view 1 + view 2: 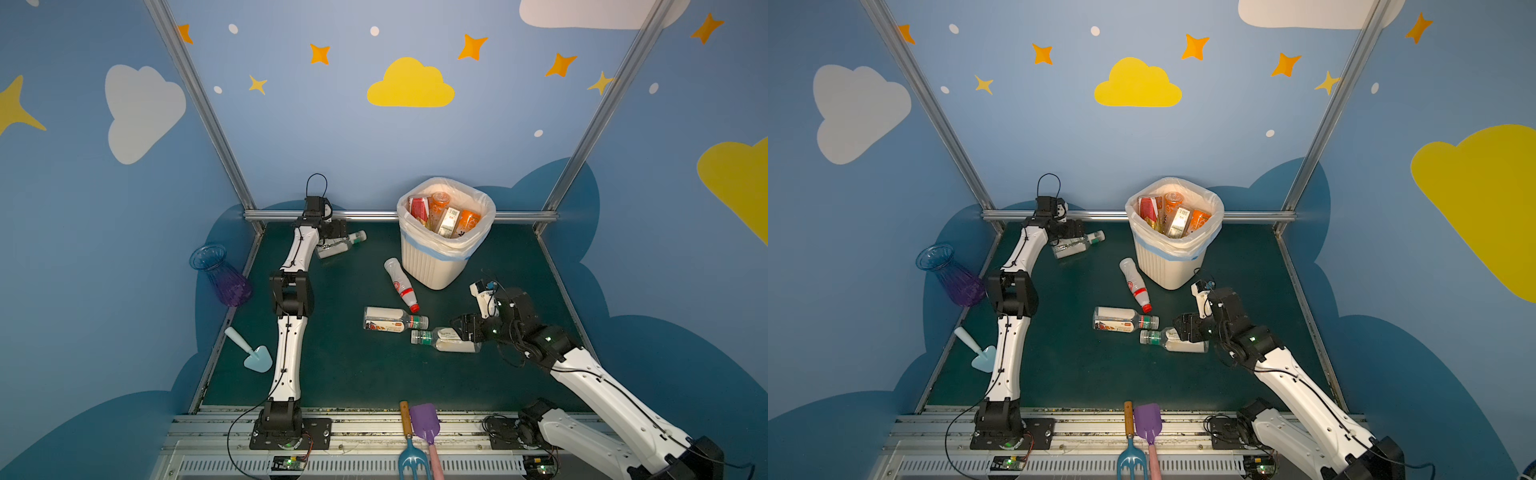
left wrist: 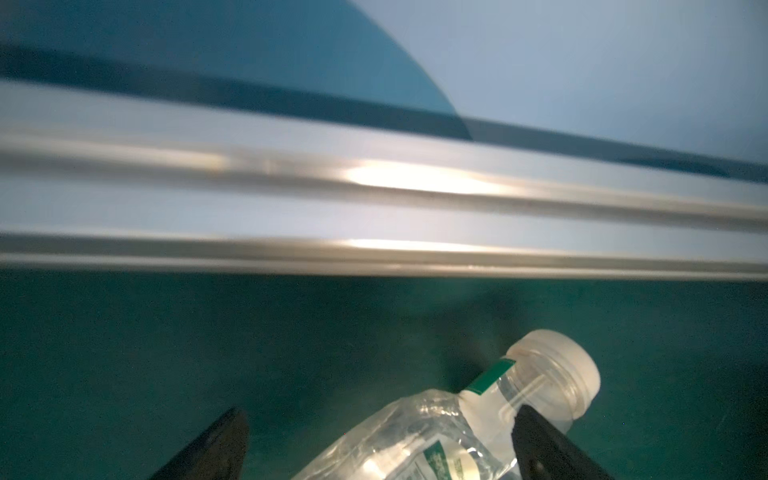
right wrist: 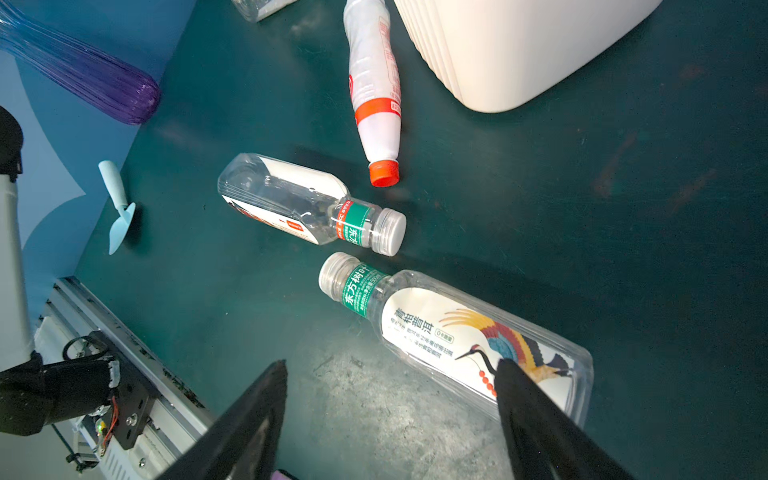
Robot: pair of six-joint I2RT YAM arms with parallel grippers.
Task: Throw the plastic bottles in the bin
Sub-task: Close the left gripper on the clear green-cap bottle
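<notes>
The cream-white ribbed bin [image 1: 432,266] [image 1: 1163,266] [image 3: 519,54] stands at the back and holds several pieces of packaging. On the green mat lie a white bottle with a red cap [image 1: 401,284] [image 3: 376,83], a clear bottle with a green neck band [image 1: 390,320] [image 3: 299,199] and a crane-label bottle [image 1: 440,338] [image 3: 457,328]. My right gripper [image 1: 465,328] [image 3: 393,362] hangs open over the crane-label bottle. One finger is in front of its label, and bare mat shows between the fingers. At the back left my left gripper [image 1: 332,241] [image 2: 380,411] stands open astride a clear bottle [image 1: 338,245] [image 2: 457,419].
A blue-purple vase [image 1: 220,274] leans outside the mat's left edge, with a pale blue trowel [image 1: 251,353] nearer the front. A purple shovel [image 1: 426,424] and a blue fork [image 1: 407,440] lie on the front rail. The metal back rail [image 2: 374,208] runs close behind the left gripper.
</notes>
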